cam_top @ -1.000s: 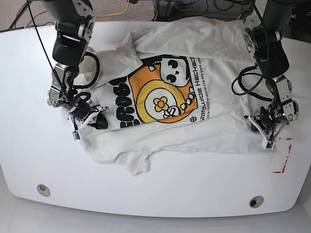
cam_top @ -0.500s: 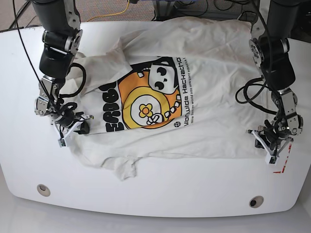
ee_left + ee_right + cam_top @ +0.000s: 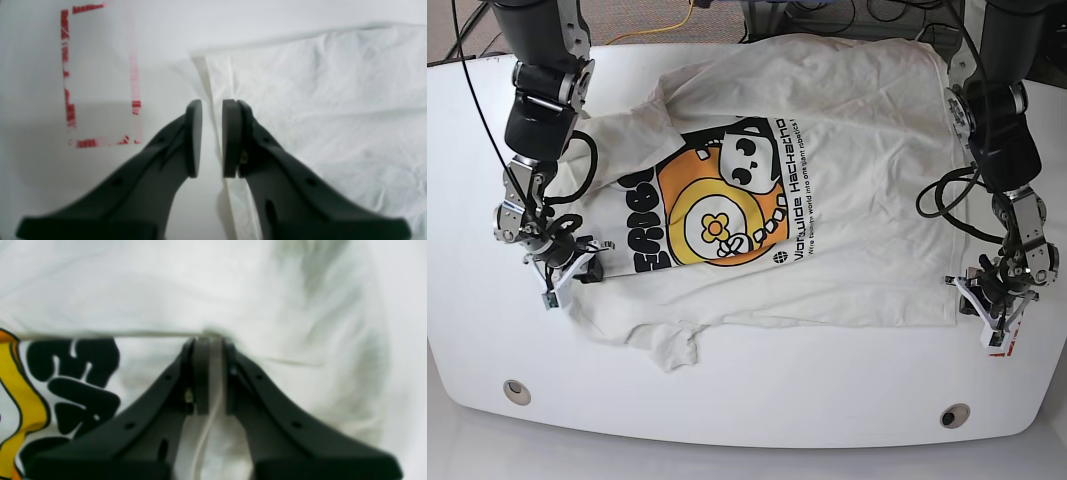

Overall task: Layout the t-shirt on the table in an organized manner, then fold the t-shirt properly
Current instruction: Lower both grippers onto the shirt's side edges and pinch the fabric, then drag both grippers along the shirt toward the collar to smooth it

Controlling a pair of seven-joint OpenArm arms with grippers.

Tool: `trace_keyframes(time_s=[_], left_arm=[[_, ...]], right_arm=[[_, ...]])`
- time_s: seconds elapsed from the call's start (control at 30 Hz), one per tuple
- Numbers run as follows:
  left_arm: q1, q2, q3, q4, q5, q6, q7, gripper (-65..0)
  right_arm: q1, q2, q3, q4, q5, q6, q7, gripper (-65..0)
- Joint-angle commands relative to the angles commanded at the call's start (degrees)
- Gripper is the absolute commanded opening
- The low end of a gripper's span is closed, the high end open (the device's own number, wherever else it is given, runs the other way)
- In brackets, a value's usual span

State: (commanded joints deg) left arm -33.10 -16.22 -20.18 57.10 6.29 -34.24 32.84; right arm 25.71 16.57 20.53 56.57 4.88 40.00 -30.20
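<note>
In the base view, the right black metal pincer point(image 3: 597, 262) hung at the off-white cotton short-sleeved t-shirt point(image 3: 867, 200), which lay rumpled across the glossy white worktop point(image 3: 757, 400); its orange-and-yellow flower graphic point(image 3: 717, 228) sat mid-cloth. The left black metal pincer point(image 3: 212, 138) was at the shirt's corner. Only the wrist views showed the left pincer parted slightly and the right one's tips touching the shirt at a fold; blur made any grip on the cloth there uncertain. The left wrist view alone showed the red tape outline point(image 3: 87, 143) fully, while in the base view the arm partly hid it.

White table point(image 3: 827, 400), glossy, curved corners, two round grommet holes point(image 3: 517, 392); rumpled t-shirt point(image 3: 857, 200) lies on top, red tape mark point(image 3: 70, 115) beside.
</note>
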Motion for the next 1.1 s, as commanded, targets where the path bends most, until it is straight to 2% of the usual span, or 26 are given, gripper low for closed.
trace_keyframes(time_s=[0.1,0.17,0.3,0.53,0.73,0.83,1.1], left_arm=[[1.23,0.18,-0.09,3.25,-0.09,-0.35,3.34,-54.9],[2.29,0.26,-0.09,5.19,-0.53,-1.67,5.1,-54.9],[6.15,0.62,-0.09,10.2,-5.71,-4.92,8.88,-54.9],[15.21,1.23,0.26,18.11,-13.8,-4.84,12.75,-54.9],[20.04,3.96,0.18,18.73,-13.89,-4.75,12.4,-54.9],[20.66,3.96,0.26,16.7,-13.54,-4.75,10.81,-54.9],[19.08,3.43,0.35,6.24,-10.9,-4.75,4.04,-54.9]], right_arm=[[-1.58,-1.41,0.35,8.0,0.09,0.0,-5.1,-46.0],[-3.78,-2.02,0.35,11.96,0.09,0.0,-7.03,-44.5],[-9.05,-3.25,0.44,22.15,0.09,0.0,-9.93,-44.7],[-17.41,-4.22,2.55,30.77,0.09,0.0,-11.43,-44.7],[-20.04,-4.4,7.65,28.75,0.09,0.0,-11.25,-44.9],[-19.96,-3.87,8.7,25.41,0.09,0.0,-11.08,-44.9],[-18.73,-1.23,9.58,12.66,0.09,0.0,-3.25,-44.9]])
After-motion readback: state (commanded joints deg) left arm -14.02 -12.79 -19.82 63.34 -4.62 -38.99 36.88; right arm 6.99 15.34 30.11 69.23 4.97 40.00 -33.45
